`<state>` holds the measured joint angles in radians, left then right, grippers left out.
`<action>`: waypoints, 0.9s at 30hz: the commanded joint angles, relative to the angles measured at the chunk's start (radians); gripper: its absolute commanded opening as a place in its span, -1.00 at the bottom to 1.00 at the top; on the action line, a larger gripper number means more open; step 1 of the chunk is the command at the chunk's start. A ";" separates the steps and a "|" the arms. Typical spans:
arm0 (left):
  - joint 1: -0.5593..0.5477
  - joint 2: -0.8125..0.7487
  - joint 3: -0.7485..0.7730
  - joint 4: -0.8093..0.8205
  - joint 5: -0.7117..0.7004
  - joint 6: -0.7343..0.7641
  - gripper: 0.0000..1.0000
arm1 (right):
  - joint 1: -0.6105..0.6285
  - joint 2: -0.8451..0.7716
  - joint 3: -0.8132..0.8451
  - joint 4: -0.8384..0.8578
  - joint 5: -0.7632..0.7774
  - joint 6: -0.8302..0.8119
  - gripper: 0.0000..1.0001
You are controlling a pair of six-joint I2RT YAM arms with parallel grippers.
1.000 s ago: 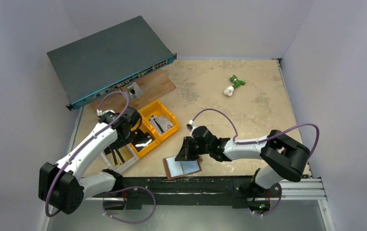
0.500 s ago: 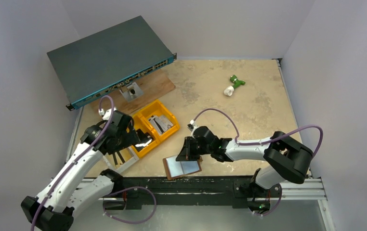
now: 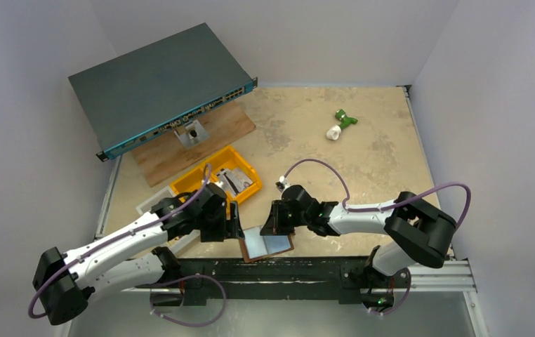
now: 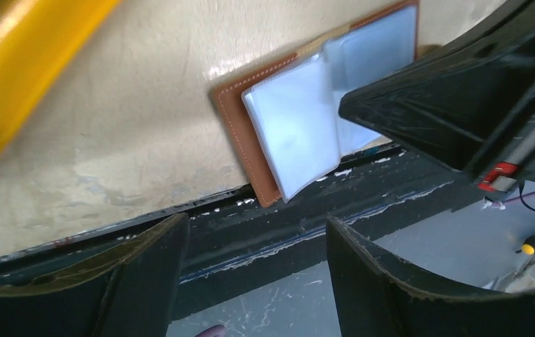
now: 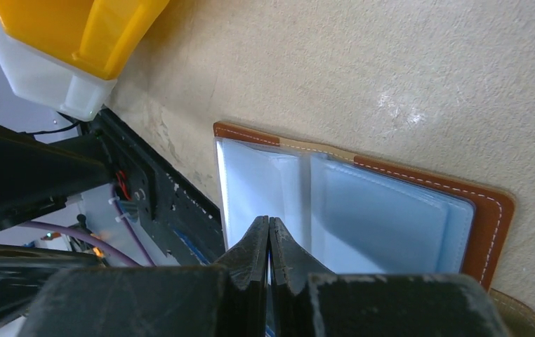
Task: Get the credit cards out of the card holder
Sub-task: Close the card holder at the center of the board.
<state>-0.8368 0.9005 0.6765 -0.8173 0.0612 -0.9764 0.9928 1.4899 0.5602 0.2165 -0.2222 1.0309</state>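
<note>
With the right gripper (image 5: 269, 228) pressed together on the card holder (image 5: 489, 210), we judged the spread left gripper (image 4: 254, 232) should pinch the credit cards (image 4: 296, 133) by their near edge.

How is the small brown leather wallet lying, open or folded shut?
Open. The small brown leather wallet lies spread flat on the table, both pale blue sleeves facing up.

Stitched brown leather on the card holder (image 5: 491, 210), glossy pale plastic on the credit cards (image 5: 384, 225); matt, mottled surface (image 5: 391, 70); shiny yellow plastic bin (image 5: 75, 28).
</note>
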 commanded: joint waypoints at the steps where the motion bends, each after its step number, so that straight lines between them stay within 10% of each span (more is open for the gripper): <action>1: -0.031 0.027 -0.091 0.216 0.108 -0.083 0.39 | 0.004 -0.009 0.023 -0.017 0.026 -0.023 -1.00; 27: -0.031 0.278 -0.256 0.588 0.175 -0.090 0.22 | 0.021 0.110 0.008 -0.004 0.030 -0.024 -1.00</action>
<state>-0.8650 1.1515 0.4377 -0.2916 0.2436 -1.0630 1.0084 1.5719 0.5682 0.2157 -0.2043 1.0134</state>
